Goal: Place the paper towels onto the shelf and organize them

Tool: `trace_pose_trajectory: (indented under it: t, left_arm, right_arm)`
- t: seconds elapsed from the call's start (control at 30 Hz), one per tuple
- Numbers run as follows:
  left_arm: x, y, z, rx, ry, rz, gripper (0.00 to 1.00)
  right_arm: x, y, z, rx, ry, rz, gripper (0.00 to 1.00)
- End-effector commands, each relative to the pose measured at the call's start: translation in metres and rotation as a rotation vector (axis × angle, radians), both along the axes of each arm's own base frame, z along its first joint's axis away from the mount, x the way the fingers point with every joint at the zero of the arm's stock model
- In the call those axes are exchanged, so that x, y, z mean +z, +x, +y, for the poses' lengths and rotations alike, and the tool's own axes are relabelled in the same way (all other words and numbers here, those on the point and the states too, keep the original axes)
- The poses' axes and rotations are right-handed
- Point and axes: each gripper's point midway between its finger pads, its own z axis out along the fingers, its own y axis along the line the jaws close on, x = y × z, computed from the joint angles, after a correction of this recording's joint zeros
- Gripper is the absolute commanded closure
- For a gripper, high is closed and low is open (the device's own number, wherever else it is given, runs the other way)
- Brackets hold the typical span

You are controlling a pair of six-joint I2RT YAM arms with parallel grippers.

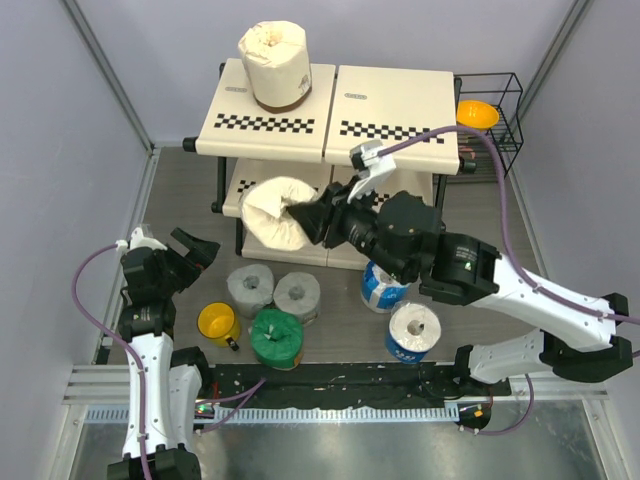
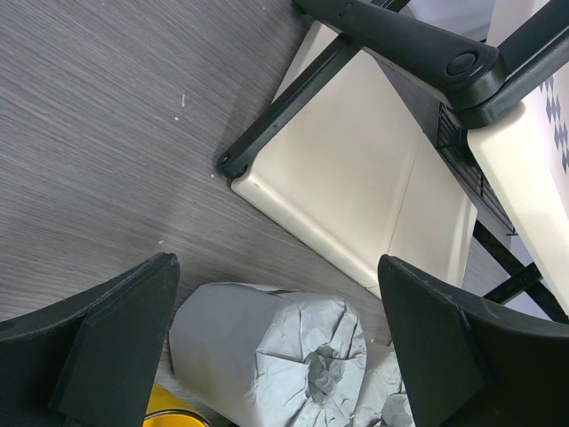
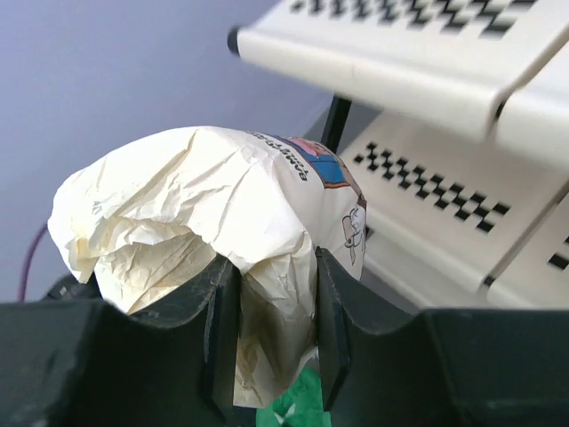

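– Left claw (image 1: 172, 243) is nearest us. Is it holding anything?

– No. Its fingers are wide apart with nothing between them. It hangs over the floor, near the rolls.

– Which rolls are on the floor?

– Closest are a green roll (image 1: 276, 337) and a blue-and-white roll (image 1: 413, 330). A yellow mug (image 1: 217, 322) sits just beside the green one. Behind them are a grey roll (image 1: 250, 288), a second grey roll (image 1: 297, 295) and a second blue-and-white roll (image 1: 383, 285).

– And the right claw (image 3: 267, 329)?

– It is squeezed tight on a cream roll (image 3: 204, 222). It pinches the crinkly wrap at one end.

– Where is that roll?

– Up off the floor, at the left front of the shelf (image 1: 385, 100), just under its top level. I can't tell if it touches the level below.

– Which way does it point?

– It lies on its side. Its long way runs out from the claw toward the left, about along the shelf's front. The crumpled end faces the claw.

– So what step is this?

– I think it is putting this roll on the top level. Next it should go up and over the top, until it sits safely, and then the claw can let go. It must not bump the top level's edge.

– Anything further back?

– Yes, the other cream roll (image 1: 274, 62) stands up straight on top, on the left, hole up.
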Motion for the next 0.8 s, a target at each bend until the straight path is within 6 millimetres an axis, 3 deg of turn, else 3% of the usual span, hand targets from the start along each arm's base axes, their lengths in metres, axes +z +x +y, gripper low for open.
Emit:
trace_pose_trajectory:
  t: [0.0, 0.2, 0.4, 0.53, 0.77]
  left_arm:
    - [0.008, 0.004, 0.000, -0.008, 0.003, -0.034, 0.00]
    - [0.008, 0.004, 0.000, -0.008, 0.003, -0.034, 0.00]
    - [0.008, 0.004, 0.000, -0.006, 0.005, -0.038, 0.00]
    - [0.009, 0.004, 0.000, -0.007, 0.003, -0.040, 0.00]
    - [0.010, 0.003, 0.000, -0.005, 0.006, -0.040, 0.00]
  right_arm:
    - [0.109, 0.015, -0.045, -0.160, 0.173, -0.184, 0.75]
    - [0.159, 0.027, -0.086, -0.326, 0.226, -0.260, 0.74]
    - [0.179, 0.054, -0.130, -0.531, 0.204, -0.306, 0.71]
    - [0.174, 0.079, -0.152, -0.647, 0.175, -0.309, 0.71]
    - [0.140, 0.129, -0.149, -0.705, 0.097, -0.278, 0.69]
